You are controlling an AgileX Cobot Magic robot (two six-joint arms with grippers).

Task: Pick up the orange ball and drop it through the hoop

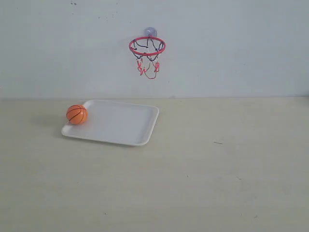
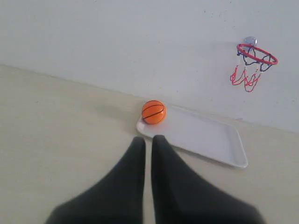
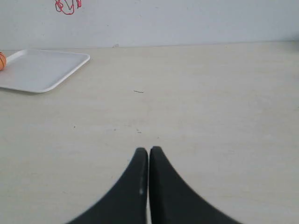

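Observation:
The orange ball [image 1: 77, 114] rests on the left corner of a white tray [image 1: 120, 126]; the left wrist view shows the ball [image 2: 153, 112] on the tray's corner too. The hoop [image 1: 147, 46], red ring with string net and clear suction cup, hangs on the wall above the tray's far right side; it is also in the left wrist view [image 2: 256, 54]. My left gripper [image 2: 148, 139] is shut and empty, high over the table and well back from the ball. My right gripper [image 3: 148, 150] is shut and empty over bare table, far from the tray [image 3: 42, 70]. Neither gripper appears in the exterior view.
The pale table [image 1: 217, 183] runs back to a white wall [image 1: 231, 48]. A sliver of the ball [image 3: 2, 61] and the net's bottom [image 3: 67, 6] show at the edges of the right wrist view.

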